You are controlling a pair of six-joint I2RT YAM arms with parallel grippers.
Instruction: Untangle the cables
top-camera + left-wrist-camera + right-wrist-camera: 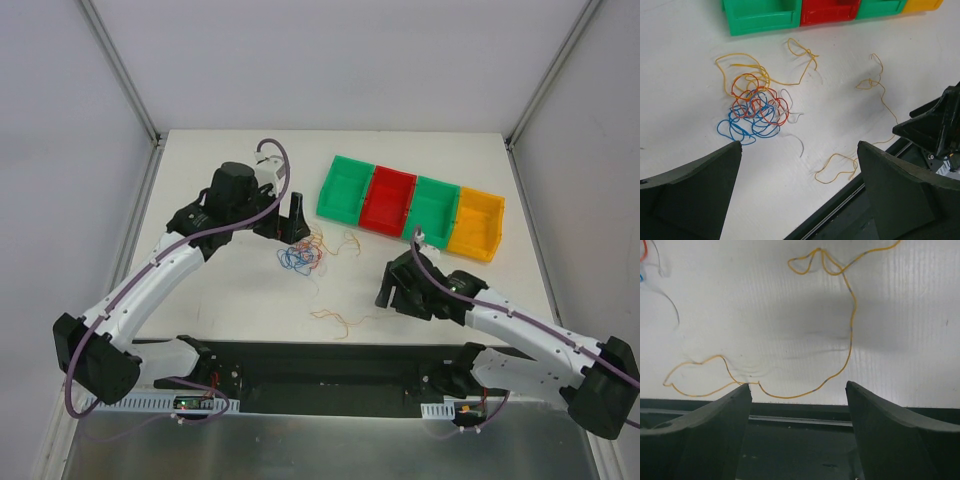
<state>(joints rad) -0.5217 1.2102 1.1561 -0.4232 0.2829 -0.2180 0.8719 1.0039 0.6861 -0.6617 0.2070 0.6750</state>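
The left tool point(291, 218) hangs with its jaws spread wide and nothing between them; in the left wrist view its two dark fingers point(695, 195) frame bare white desk point(450, 160). Just beyond those fingers lie the cables: a small knot point(755, 112) of blue, red and yellow loops, with a thin pale thread running through it. The blue loops sit on the side nearest the tool. Yellow loops spill out on the far side toward a row of bins point(412, 205), in order green, red, green and yellow, standing at the back right of the desk. In the top view the knot point(298, 257) is near the middle of the desk, just in front of the left tool.

The right tool point(396, 290) is also open and holds nothing, its fingers point(705, 430) set apart low over the near edge of the desk. A separate yellow strand point(852, 320) lies flat on the desk beyond those fingers, winding away from them. In the top view this strand point(338, 320) lies apart from the knot, between it and the near edge.
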